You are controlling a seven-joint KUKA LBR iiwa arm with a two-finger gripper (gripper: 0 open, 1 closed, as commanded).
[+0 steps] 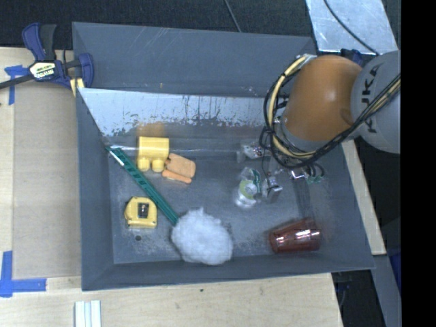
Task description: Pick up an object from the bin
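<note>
Gripper point(267, 182): spread or pinched, I cannot tell. A clear greenish thing point(246, 189) lies just at its 9 o'clock, a red cup point(294, 238) at 5 near the bin point(95, 182) wall, and bare floor at 7.

A pale beige tabletop point(41, 182) is stretching out to the left of and below a grey metal bin point(204, 53), while black carpet-like flooring point(157, 2) is lying beyond it and a crinkled silvery sheet point(347, 12) is catching light at the far right.
</note>
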